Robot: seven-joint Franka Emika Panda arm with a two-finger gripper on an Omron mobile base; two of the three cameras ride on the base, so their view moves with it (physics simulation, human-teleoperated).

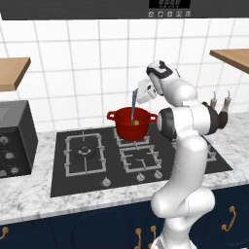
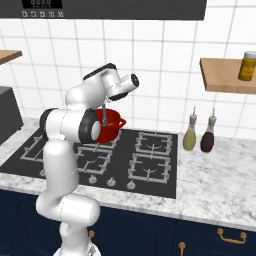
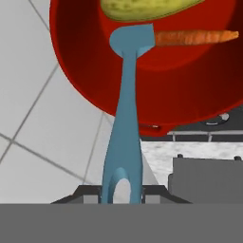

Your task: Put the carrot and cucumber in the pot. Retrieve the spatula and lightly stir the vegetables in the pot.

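In the hand view the pot (image 3: 95, 90) runs off the top edge, and the cucumber (image 3: 142, 8) is cut there too, so only its lower part shows. The carrot (image 3: 194, 36) has its thick end hidden behind the spatula (image 3: 124, 123) blade. The spatula's handle end sinks behind the grey band, between the hand's fingertips. In the right base view the arm covers much of the pot (image 2: 112, 125). In the left base view the cucumber (image 1: 136, 122) is too small to make out.

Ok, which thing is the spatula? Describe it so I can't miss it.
Find the black stove, then the red pot on its rear burner. The spatula is the slim blue utensil the gripper holds, blade down inside beside the orange carrot and green cucumber.
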